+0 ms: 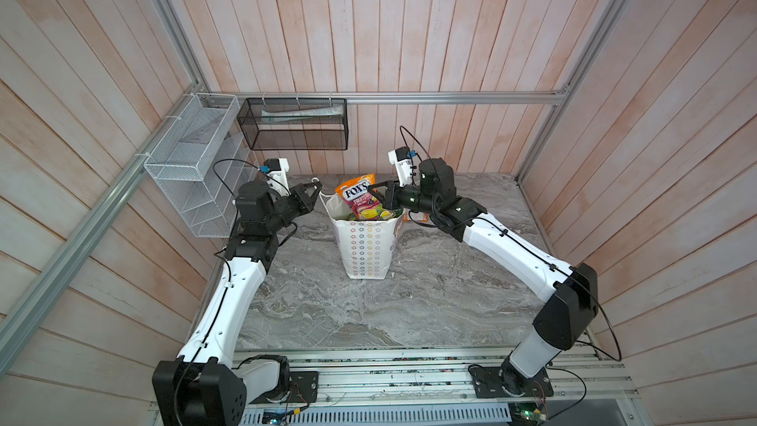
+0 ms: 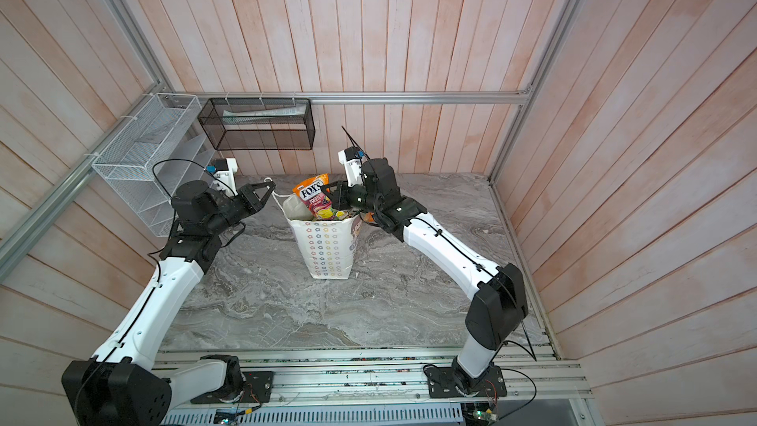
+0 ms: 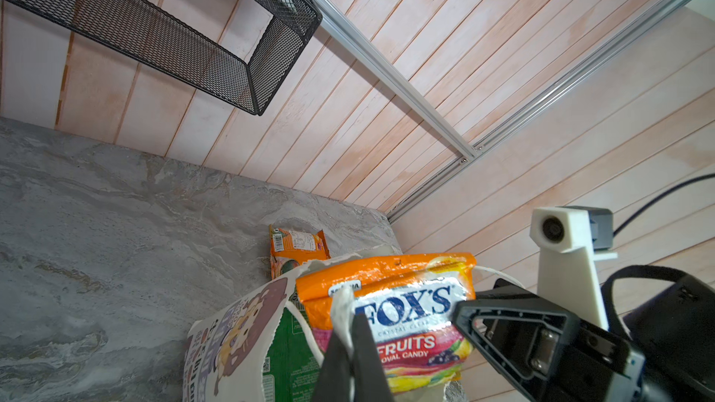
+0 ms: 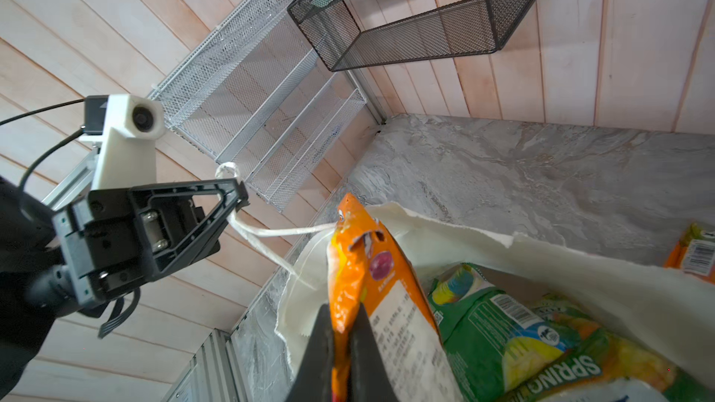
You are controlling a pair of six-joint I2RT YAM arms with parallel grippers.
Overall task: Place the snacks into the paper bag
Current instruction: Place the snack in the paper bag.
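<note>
now: your left fingers (image 3: 363, 342) shut tight on cord handle (image 4: 271, 232) of bag (image 1: 364, 247), cord taut. your right fingers (image 4: 365, 349) pinch fox's pouch (image 1: 355, 194) by edge, upright, lower end inside bag mouth. bag stands upright mid-desk (image 1: 409, 301). green pouches (image 4: 483, 322) lie inside bag. orange pouch (image 3: 298, 245) flat on desk just behind bag.

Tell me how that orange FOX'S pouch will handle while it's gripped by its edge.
Probably floppy: the orange FOX'S pouch creases where the right gripper pinches it. Its glossy film looks slippery, so it could slide out. It seems light, held upright in the paper bag by one edge.
</note>
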